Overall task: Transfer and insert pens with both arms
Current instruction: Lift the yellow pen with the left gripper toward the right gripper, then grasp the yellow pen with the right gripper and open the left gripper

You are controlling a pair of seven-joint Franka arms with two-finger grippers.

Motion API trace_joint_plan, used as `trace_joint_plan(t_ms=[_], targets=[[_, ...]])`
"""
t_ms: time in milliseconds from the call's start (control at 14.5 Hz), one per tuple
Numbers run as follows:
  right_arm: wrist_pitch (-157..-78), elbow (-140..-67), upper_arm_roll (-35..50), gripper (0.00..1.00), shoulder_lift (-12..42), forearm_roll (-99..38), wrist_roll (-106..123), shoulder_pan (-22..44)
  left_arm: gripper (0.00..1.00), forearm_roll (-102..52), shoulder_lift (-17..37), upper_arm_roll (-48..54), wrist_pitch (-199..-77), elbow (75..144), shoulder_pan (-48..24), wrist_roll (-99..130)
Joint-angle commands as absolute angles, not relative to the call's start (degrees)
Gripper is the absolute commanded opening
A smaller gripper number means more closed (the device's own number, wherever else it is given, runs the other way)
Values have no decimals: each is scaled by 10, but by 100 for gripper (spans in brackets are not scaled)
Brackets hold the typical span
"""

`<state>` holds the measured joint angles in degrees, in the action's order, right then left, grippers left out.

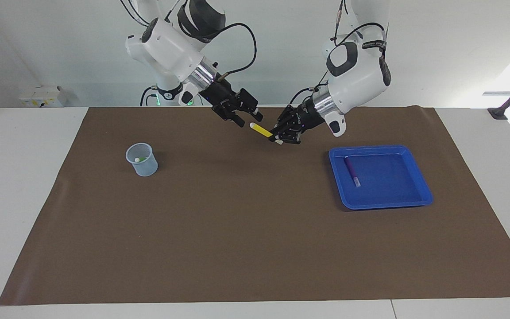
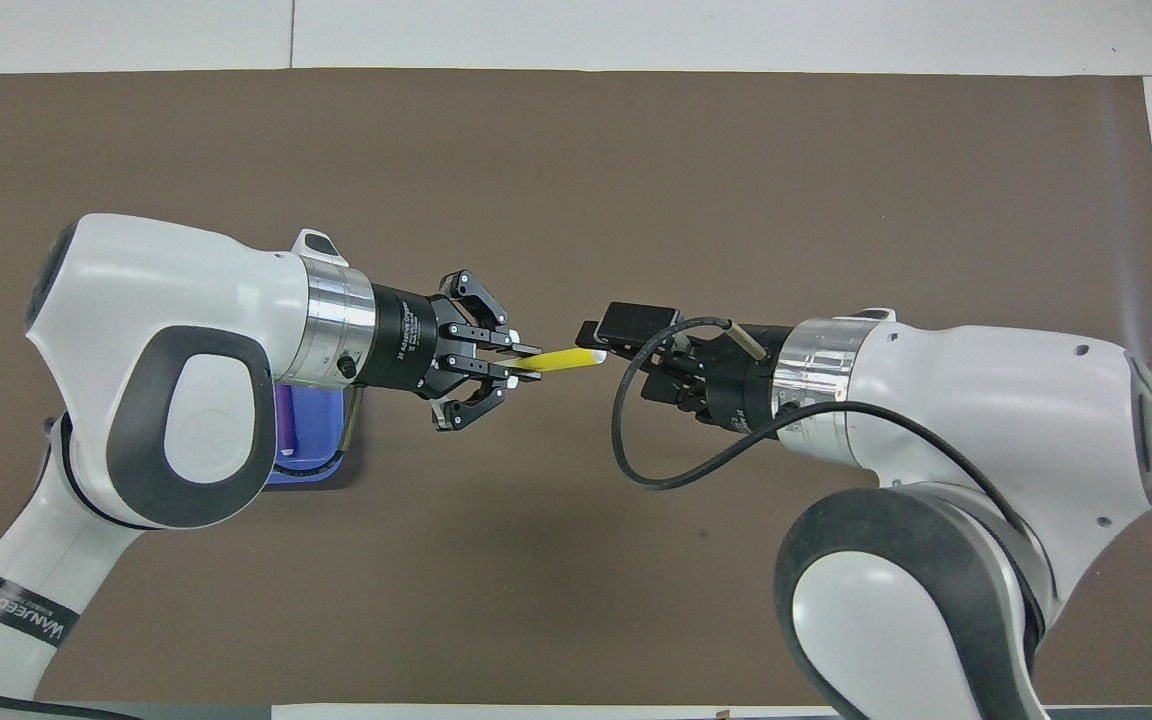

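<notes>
My left gripper (image 1: 278, 135) (image 2: 516, 362) is shut on the yellow pen (image 1: 260, 130) (image 2: 561, 359), held level above the mat's middle near the robots. The pen's whitish end points at my right gripper (image 1: 248, 119) (image 2: 601, 345) and reaches in between its fingers, which stand apart. The purple pen (image 1: 351, 171) lies in the blue tray (image 1: 379, 204) toward the left arm's end. A pale-ended green pen (image 1: 137, 159) sits in the clear cup (image 1: 141, 159) toward the right arm's end. In the overhead view the arms hide the cup and most of the tray.
A brown mat (image 1: 237, 230) covers most of the white table. My two white arms with green-lit bases (image 1: 157, 99) stand at the robots' edge of the table.
</notes>
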<state>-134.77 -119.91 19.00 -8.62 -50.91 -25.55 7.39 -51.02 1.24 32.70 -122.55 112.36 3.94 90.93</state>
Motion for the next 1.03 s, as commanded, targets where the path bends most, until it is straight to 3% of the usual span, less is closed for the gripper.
trace_joint_plan(t_ms=[0,207,344,551,620,964], targets=[[-1357,-1205,192,79,-91,-519,-237,78,0,-527,-8,322,-1253,1145,28,921],[-1368,-1205,192,79,-90,-515,-234,83,0,-538,-8,322,-1256,1145,27,920],[-1391,-1206,193,73,-87,-514,-218,83,0,-539,-8,322,-1259,1145,21,922],[-1394,-1205,193,48,-86,-515,-217,83,0,-540,-8,322,-1260,1145,21,923],[-1394,-1206,192,44,-86,-514,-215,83,0,-540,-8,322,-1260,1145,21,924],[-1395,-1206,192,43,-84,-514,-215,83,0,-541,-8,322,-1262,1145,21,927]])
